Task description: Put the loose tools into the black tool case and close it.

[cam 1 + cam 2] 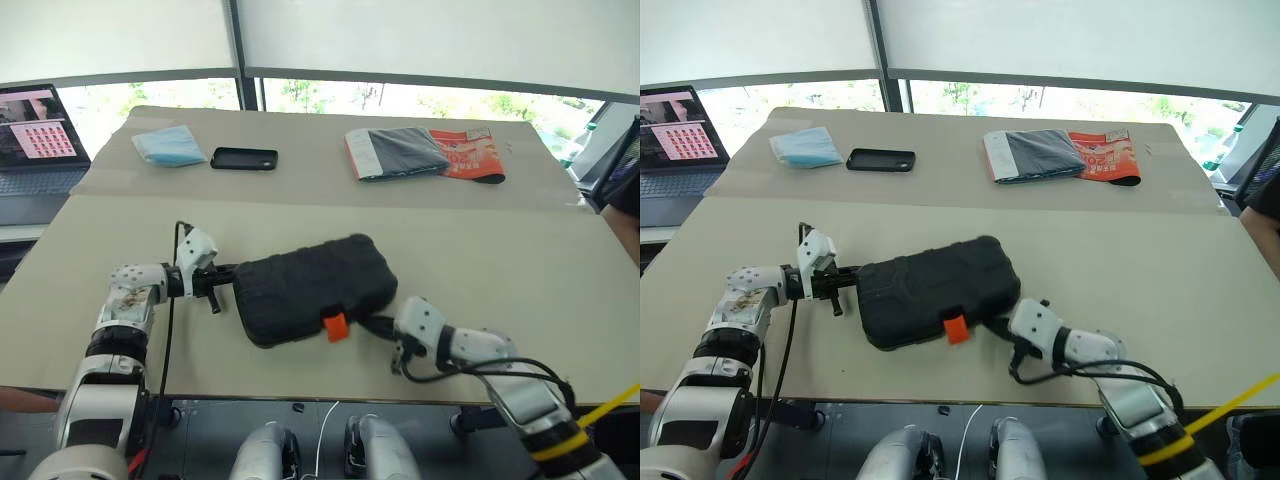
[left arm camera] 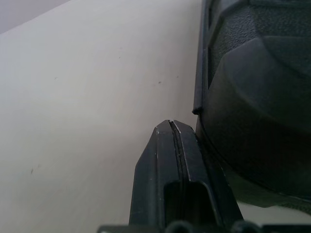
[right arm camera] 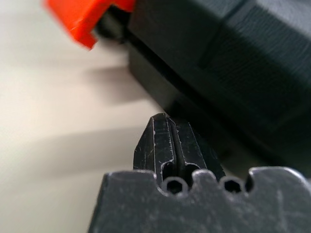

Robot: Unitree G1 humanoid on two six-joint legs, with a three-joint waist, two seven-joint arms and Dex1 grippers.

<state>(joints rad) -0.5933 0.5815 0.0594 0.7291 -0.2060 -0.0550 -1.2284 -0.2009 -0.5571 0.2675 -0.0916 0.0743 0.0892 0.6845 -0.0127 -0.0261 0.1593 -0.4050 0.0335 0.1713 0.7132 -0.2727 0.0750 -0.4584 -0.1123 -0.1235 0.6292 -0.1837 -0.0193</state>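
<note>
The black tool case lies with its lid down in the middle of the beige table, its orange latch on the front edge facing me. The loose tools are out of view. My left gripper is shut, its tip right beside the case's left end; in the left wrist view the closed fingertips sit against the case wall. My right gripper is shut too, pointing at the case's front right edge, just right of the latch. Neither gripper holds anything.
At the back of the table lie a flat black phone, a blue face mask and a grey folder on a red magazine. A laptop stands off the far left. The table's front edge runs just below the grippers.
</note>
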